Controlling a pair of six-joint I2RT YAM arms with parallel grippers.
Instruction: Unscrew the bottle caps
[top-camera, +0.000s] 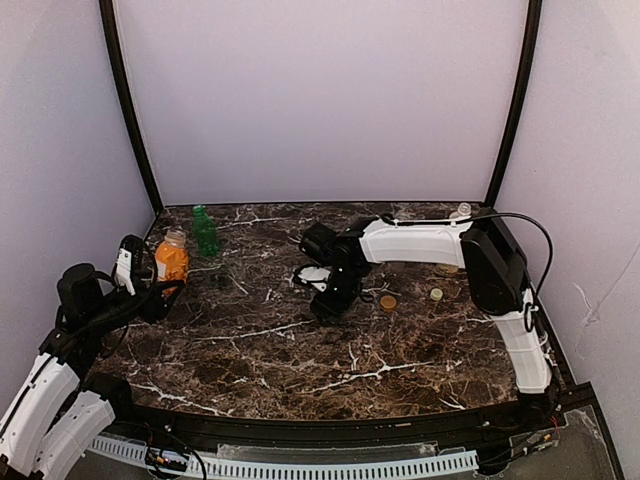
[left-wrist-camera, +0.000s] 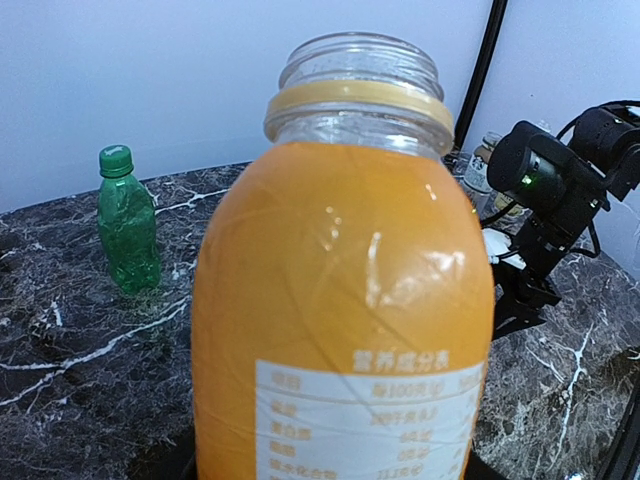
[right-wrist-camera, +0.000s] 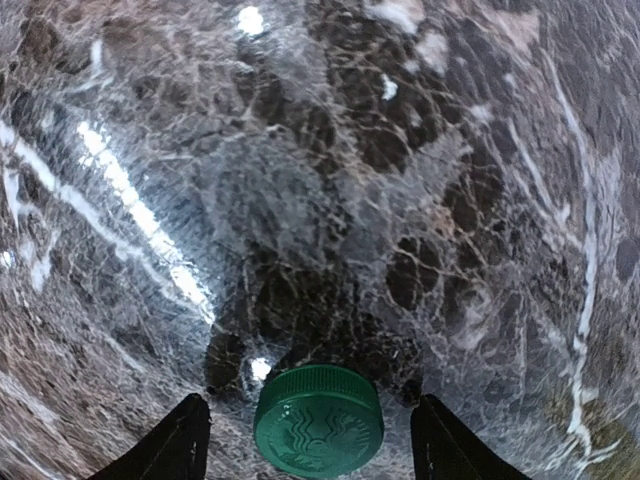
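We look down on a glossy table (top-camera: 300, 360) patterned like dark brown marble with white veins.

The orange juice bottle (left-wrist-camera: 340, 300) stands upright at the left of the top view, its long axis vertical. Its smooth, rounded plastic body is wrapped in an opaque orange plastic sleeve, and a white printed label sits low on it. The clear threaded neck is open at the top, with a pale yellow ring (left-wrist-camera: 355, 100) just under the threads. The left gripper (top-camera: 165, 288) is closed around the bottle's lower body. The left arm lies low, reaching in from the lower left corner.

Behind it, at the upper left, the slim green bottle (top-camera: 205, 230) is translucent and crinkled. It also stands upright, with the screwed-on cap (left-wrist-camera: 116, 160), ribbed and green, on its neck.

The right arm, white shell with black joints, reaches from the right edge to the middle of the table. Its wrist bends down so the right gripper (top-camera: 328, 303) points at the surface. In the right wrist view the loose green cap (right-wrist-camera: 318, 420) lies flat on the table, top face up. It is round with a ribbed rim and an embossed wavy pattern. The dark fingers (right-wrist-camera: 185, 445) stand on either side of it with a gap each way, so this gripper is open and holds nothing.

To its right, the golden-brown cap (top-camera: 387, 301) and the cream-white cap (top-camera: 436, 294) lie flat, apart from each other.
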